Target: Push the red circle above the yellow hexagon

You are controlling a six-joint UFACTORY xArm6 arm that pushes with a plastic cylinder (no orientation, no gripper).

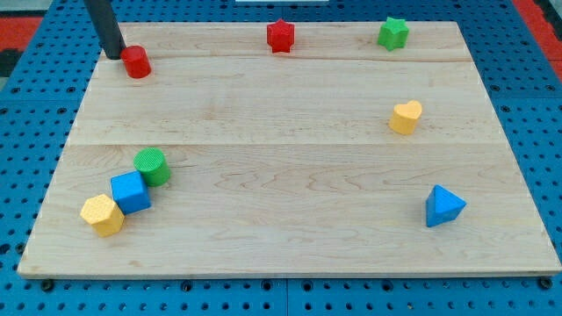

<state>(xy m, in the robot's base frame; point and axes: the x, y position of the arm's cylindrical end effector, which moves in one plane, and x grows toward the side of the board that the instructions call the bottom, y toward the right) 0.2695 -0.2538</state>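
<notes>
Red circle [137,62] sits near the board's [290,158] top-left corner, with my tip [115,55] just beside it at its ten o'clock, seemingly touching (no claw here, only a bare rod holding nothing). Yellow hexagon [103,215] lies far off at the circle's six o'clock, touching a blue cube [131,191], which touches a green cylinder [152,166]. Red star [280,36] and green star [393,33] line the top edge; yellow heart [406,117] and blue triangle [443,206] sit right
</notes>
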